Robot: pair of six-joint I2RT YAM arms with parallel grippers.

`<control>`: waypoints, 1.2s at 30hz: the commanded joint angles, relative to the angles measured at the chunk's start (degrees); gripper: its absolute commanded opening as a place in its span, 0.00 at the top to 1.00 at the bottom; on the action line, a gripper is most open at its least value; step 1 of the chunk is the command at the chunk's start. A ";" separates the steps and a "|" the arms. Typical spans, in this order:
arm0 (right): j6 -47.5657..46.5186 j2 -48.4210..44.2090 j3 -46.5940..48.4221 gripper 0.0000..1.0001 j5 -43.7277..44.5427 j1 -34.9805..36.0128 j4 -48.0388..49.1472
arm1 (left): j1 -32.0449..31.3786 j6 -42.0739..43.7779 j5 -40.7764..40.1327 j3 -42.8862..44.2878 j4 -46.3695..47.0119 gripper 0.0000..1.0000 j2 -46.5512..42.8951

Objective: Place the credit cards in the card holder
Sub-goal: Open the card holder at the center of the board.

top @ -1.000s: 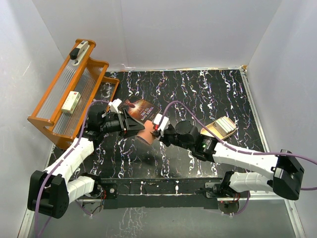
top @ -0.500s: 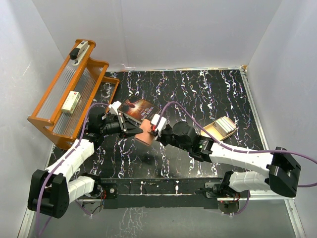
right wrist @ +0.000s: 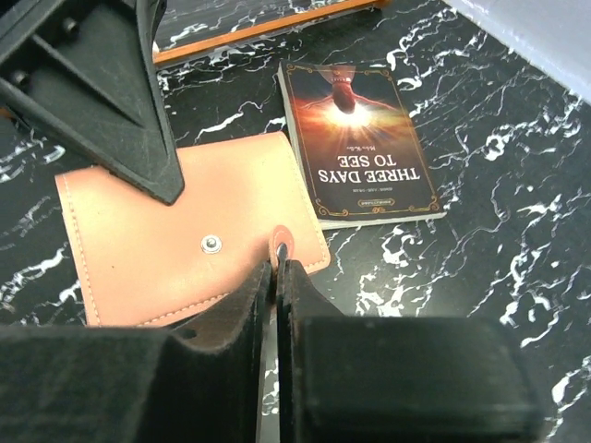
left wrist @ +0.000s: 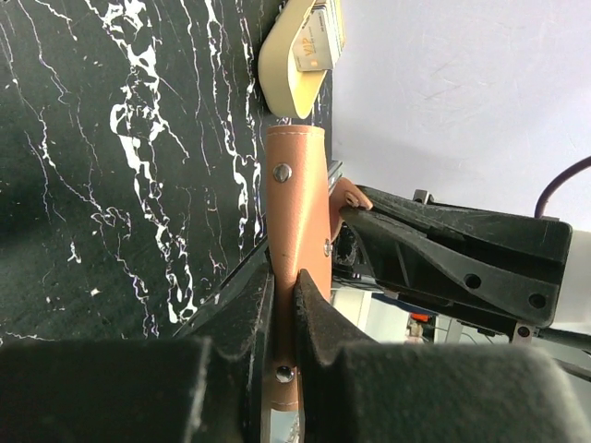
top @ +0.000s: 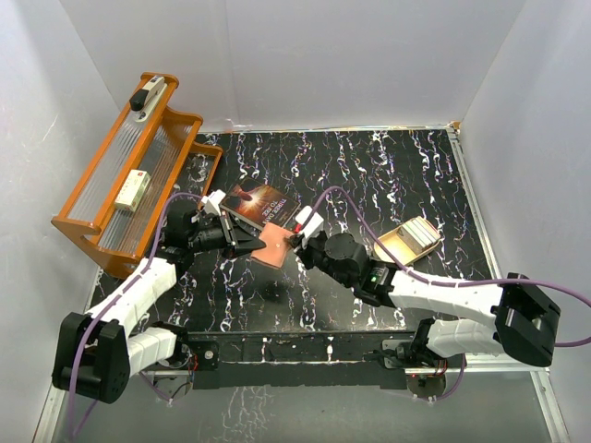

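Compared with one second ago, the right arm has turned a little, so the beige tin (top: 413, 240) now shows fully behind its forearm. The left gripper (top: 256, 242), which stood spread then, has closed. The right gripper (top: 294, 242) was already pressed together and is so now.

Over the marbled table (top: 388, 175), just at the near corner of the book (top: 261, 205), the card holder (top: 275, 247) is held between both grippers. The left jaws pinch its left edge and the right jaws pinch its snap tab (right wrist: 282, 247). Whether it touches the table, I cannot tell.

In my judgement, this could go wrong: the arms hold opposite edges and each grip takes only a thin margin, so a pull may slip the leather out of one side. The holder may also swing into the book and push it. No gripper is free for the credit cards (top: 421, 231), which seem to be the pale pieces in the tin, and releasing one side may let the holder drop.

The holder's short side runs from gripper to gripper, left to right across the table. Its studded face looks up and the tab points toward the right arm.
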 commanded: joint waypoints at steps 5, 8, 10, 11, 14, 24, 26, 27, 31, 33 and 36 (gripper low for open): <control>26.87 -0.08 6.53 0.67 6.86 -0.51 -8.94 | -0.05 6.66 1.01 1.58 -2.71 1.00 0.13; 38.02 -1.54 10.02 0.52 7.39 -0.51 -14.97 | -0.11 12.79 -0.89 3.98 -8.45 1.00 0.27; 42.02 -1.60 11.79 0.47 6.70 -0.51 -16.94 | -0.08 13.61 -0.15 4.33 -7.52 1.00 -0.02; 43.46 -1.32 12.48 0.46 5.96 -0.51 -17.46 | -0.12 13.46 0.38 4.33 -6.60 1.00 -0.31; 47.63 0.41 15.59 0.45 5.90 -0.51 -21.78 | -0.05 13.31 1.51 4.43 -4.69 1.00 -1.33; 62.44 2.05 11.88 0.47 4.63 -0.51 -25.58 | -0.05 12.17 1.50 3.87 -2.12 1.00 -5.89; 63.86 1.31 9.86 0.49 4.98 -0.51 -25.07 | -0.06 11.69 1.52 3.62 -1.46 1.00 -6.29; 64.07 0.96 9.02 0.50 4.72 -0.51 -24.57 | -0.10 11.43 1.59 3.57 -1.18 1.00 -6.57; 64.24 -0.64 6.84 0.57 3.13 -0.51 -22.93 | -0.09 9.45 2.22 2.89 1.06 1.00 -7.40; 65.31 -1.52 5.71 0.58 2.90 -0.51 -22.82 | -0.05 9.15 2.27 2.87 1.57 1.00 -7.79; 67.26 -3.01 3.22 0.56 2.69 -0.55 -21.32 | -0.07 8.67 2.23 2.84 1.86 1.00 -8.42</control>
